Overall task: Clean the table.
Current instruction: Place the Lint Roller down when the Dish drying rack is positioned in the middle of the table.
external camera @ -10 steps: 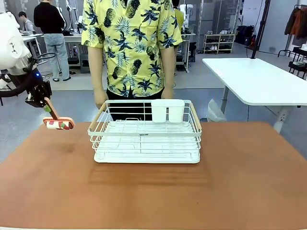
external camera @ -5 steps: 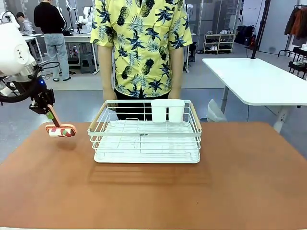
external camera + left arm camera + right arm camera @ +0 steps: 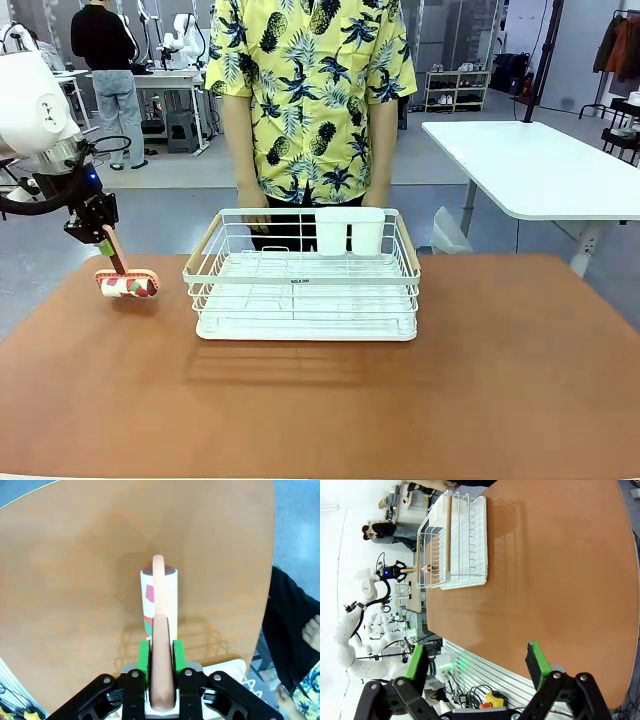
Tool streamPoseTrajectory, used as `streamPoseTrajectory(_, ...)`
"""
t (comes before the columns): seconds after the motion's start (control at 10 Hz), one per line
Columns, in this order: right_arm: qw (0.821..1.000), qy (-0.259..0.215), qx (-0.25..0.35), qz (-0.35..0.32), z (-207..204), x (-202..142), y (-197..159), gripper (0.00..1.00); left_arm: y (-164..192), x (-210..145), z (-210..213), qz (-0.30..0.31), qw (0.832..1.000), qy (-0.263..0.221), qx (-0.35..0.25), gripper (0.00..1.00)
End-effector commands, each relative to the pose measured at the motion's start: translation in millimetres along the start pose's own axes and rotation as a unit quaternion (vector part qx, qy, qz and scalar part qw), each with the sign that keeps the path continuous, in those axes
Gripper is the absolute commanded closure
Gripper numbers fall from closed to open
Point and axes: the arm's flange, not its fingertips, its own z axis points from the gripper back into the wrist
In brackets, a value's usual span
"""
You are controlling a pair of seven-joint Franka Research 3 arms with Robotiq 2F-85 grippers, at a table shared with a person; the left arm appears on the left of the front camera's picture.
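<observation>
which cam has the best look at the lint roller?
Left wrist view: the lint roller sits centred, handle between the left pincer's green pads, patterned roll over the table. Front view shows it small, side-on. In the right wrist view it is tiny beyond the dish rack.

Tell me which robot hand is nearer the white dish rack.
Left. The left hand hangs just off the dish rack's left side, holding a lint roller by its handle. The right hand sits back at the table's near edge, open.
</observation>
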Motion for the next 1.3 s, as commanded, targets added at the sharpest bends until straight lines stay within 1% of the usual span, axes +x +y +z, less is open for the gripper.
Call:
streamPoseTrajectory(0.0, 1.000, -0.005, 0.007, 0.003, 0.5, -0.7, 2.9, 0.00, -3.7, -1.3, 6.6, 0.005, 1.000, -0.012, 0.014, 0.33)
streamPoseTrajectory(0.1, 1.000, -0.005, 0.007, 0.003, 0.5, -0.7, 2.9, 0.00, 0.2, -3.3, 8.0, 0.007, 1.000, -0.015, 0.023, 0.19)
streamPoseTrajectory(0.2, 1.000, -0.005, 0.007, 0.003, 0.5, -0.7, 2.9, 0.00, 5.8, -6.2, 10.7, 0.004, 0.999, -0.021, 0.023, 0.00)
streamPoseTrajectory(0.4, 1.000, -0.005, 0.007, 0.003, 0.5, -0.7, 2.9, 0.00, 15.5, -8.4, 16.6, 0.018, 0.999, -0.034, 0.030, 0.00)
streamPoseTrajectory(0.5, 1.000, -0.005, 0.007, 0.003, 0.5, -0.7, 2.9, 0.00, 20.0, -10.2, 21.7, 0.018, 0.999, -0.037, 0.027, 0.10)
streamPoseTrajectory(0.6, 1.000, -0.005, 0.007, 0.003, 0.5, -0.7, 2.9, 0.00, 23.8, -12.2, 26.4, 0.026, 0.998, -0.037, 0.041, 0.01)
streamPoseTrajectory(0.7, 1.000, -0.005, 0.007, 0.003, 0.5, -0.7, 2.9, 0.00, 28.7, -13.6, 29.2, 0.036, 0.996, -0.069, 0.037, 0.00)
streamPoseTrajectory(0.8, 1.000, -0.005, 0.007, 0.003, 0.5, -0.7, 2.9, 0.00, 33.0, -14.9, 36.2, 0.048, 0.995, -0.060, 0.065, 0.00)
streamPoseTrajectory(0.9, 1.000, -0.005, 0.007, 0.003, 0.5, -0.7, 2.9, 0.00, 37.1, -15.4, 44.7, 0.063, 0.993, -0.070, 0.077, 0.00)
streamPoseTrajectory(1.1, 1.000, -0.005, 0.007, 0.003, 0.5, -0.7, 2.9, 0.00, 38.0, -14.1, 55.0, 0.076, 0.993, -0.056, 0.068, 0.00)
streamPoseTrajectory(1.2, 1.000, -0.005, 0.007, 0.003, 0.5, -0.7, 2.9, 0.00, 38.8, -15.0, 52.9, 0.073, 0.993, -0.050, 0.078, 0.00)
